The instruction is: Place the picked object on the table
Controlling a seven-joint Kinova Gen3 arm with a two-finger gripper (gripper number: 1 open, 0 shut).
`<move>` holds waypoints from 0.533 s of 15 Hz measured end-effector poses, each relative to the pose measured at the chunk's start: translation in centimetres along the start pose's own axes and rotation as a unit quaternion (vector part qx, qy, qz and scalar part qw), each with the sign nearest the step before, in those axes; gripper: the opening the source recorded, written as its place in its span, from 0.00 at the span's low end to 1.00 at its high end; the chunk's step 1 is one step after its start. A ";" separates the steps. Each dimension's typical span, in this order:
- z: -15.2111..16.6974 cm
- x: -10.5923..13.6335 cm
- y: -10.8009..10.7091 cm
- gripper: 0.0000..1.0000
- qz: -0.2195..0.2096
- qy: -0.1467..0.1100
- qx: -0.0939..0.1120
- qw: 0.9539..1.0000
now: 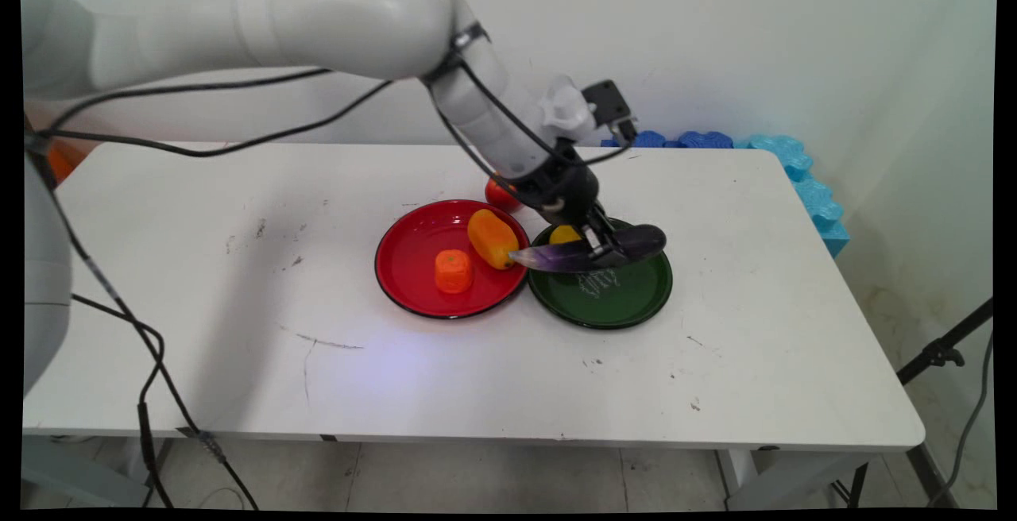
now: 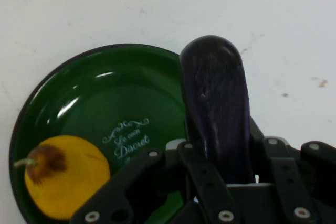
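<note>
My gripper point(image 1: 602, 251) is shut on a long dark purple eggplant point(image 1: 588, 252), held level just above the green plate point(image 1: 628, 302). In the hand view the eggplant point(image 2: 218, 108) runs up from between the fingers point(image 2: 197, 174) over the green plate's point(image 2: 84, 108) right rim. A yellow fruit with a brown stem point(image 2: 63, 182) lies in that plate, seen behind the gripper as the yellow fruit point(image 1: 562, 233) in the main view. Touching the green plate's left side is a red plate point(image 1: 413, 243) holding an orange pepper point(image 1: 491, 238) and a small orange carrot piece point(image 1: 453, 271).
A red tomato-like fruit point(image 1: 499, 194) sits on the table behind the two plates, partly hidden by the arm. Blue foam pieces point(image 1: 794, 171) line the table's far right corner. Black cables hang along the left.
</note>
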 end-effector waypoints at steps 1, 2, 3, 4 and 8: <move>-1.3 -0.5 0.4 0.00 0.003 0.005 -0.001 1.000; -2.3 -1.0 0.8 0.00 0.006 0.008 -0.002 1.000; -3.4 -1.8 1.2 0.00 0.010 0.011 -0.003 1.000; -4.4 -2.6 1.7 0.00 0.014 0.013 -0.005 1.000; -6.6 -6.1 3.4 0.00 0.028 0.013 -0.014 0.999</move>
